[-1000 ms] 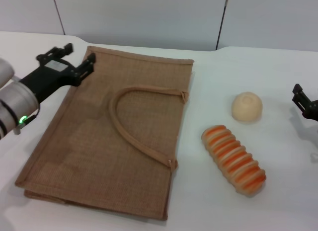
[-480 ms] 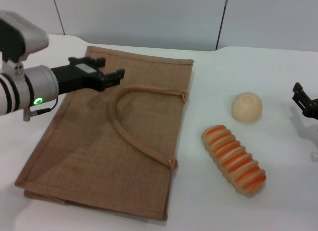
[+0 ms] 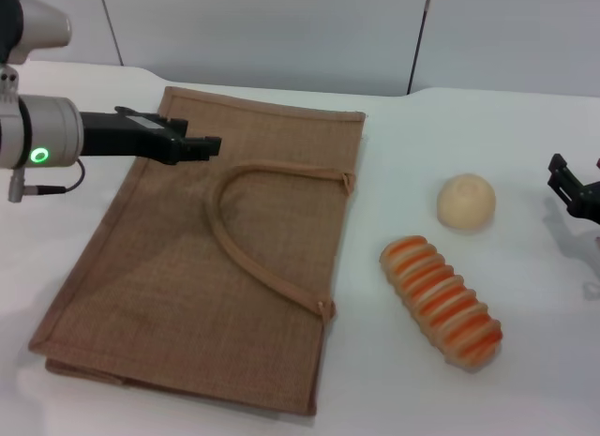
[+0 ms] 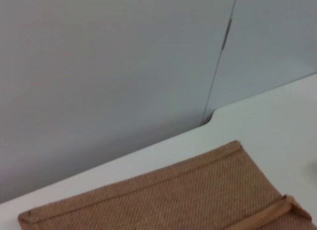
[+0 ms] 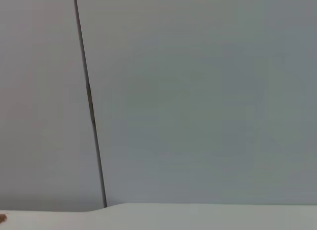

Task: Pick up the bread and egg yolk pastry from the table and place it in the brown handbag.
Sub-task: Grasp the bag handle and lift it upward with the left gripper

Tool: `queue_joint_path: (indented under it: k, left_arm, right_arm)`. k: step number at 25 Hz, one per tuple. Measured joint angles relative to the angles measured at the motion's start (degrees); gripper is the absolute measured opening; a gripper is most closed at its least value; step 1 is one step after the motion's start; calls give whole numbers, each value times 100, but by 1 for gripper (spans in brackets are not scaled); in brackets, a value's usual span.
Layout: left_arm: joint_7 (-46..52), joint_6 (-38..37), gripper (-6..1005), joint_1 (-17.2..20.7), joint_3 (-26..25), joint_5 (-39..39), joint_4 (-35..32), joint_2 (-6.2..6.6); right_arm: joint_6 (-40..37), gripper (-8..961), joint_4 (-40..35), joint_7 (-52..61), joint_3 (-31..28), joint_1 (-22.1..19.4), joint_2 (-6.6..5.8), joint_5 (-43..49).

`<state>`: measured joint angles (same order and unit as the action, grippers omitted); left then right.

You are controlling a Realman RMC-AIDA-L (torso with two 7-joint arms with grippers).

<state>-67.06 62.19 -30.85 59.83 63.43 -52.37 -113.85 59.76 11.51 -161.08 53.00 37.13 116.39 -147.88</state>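
The brown handbag (image 3: pixel 169 286) lies flat on the white table, its strap handle (image 3: pixel 246 256) curving across the top face. To its right lies the orange and cream striped bread (image 3: pixel 441 302), with the round pale egg yolk pastry (image 3: pixel 466 201) just behind it. My left gripper (image 3: pixel 202 138) hovers open over the bag's far left part, pointing right, holding nothing. My right gripper (image 3: pixel 576 178) stands open at the right edge of the head view, to the right of the pastry and apart from it. In the left wrist view the handbag (image 4: pixel 188 195) shows only its far edge.
The white table (image 3: pixel 525 117) ends at a grey panelled wall (image 3: pixel 281 33) close behind the bag. The right wrist view holds only that wall (image 5: pixel 198 91) and a strip of table (image 5: pixel 198 217).
My left arm has swung from the bag's far left corner to over the bag, and its wrist has turned to point right. The right gripper, bread and pastry have hardly moved.
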Motion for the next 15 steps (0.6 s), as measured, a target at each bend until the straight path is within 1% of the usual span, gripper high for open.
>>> queue_joint_path:
  k: [2,3,4,5,7,8,9,11,15]
  left_arm:
    - [181,147,656,-181,-126,-358,75,25]
    - [181,147,656,-181,-126,-358,75,25]
    - [286,203,656,-266,-153,-515,121,41]
    - [529,297,656,-438,-162,-852,230,75]
    - [763,386,657,-621,-165,-1176,343,105]
    - [763,386,657,-621,-165,-1176,343,105]
    - [906,453,657,-743,-165,-1354,440,124]
    - [981,508,657,-813,-165,-1432,507,142]
    - [1078,553,657,-878,-170,-1494,628,177]
  right_arm:
    - [-1,723,0,20,0,21,-2,8]
    - [0,723,0,25,5,36,-2,8]
    - [-1,723,-1,30,14,49,-2,9]
    - [0,723,0,34,20,56,-2,10]
    - [0,723,0,42,36,63,-2,13]
    - [0,723,0,43,38,65,-2,16]
    - [-1,723,0,43,38,68,-2,18]
    - [-11,723,0,43,42,73,-2,21]
    - [-118,723,0,45,47,114,-2,23]
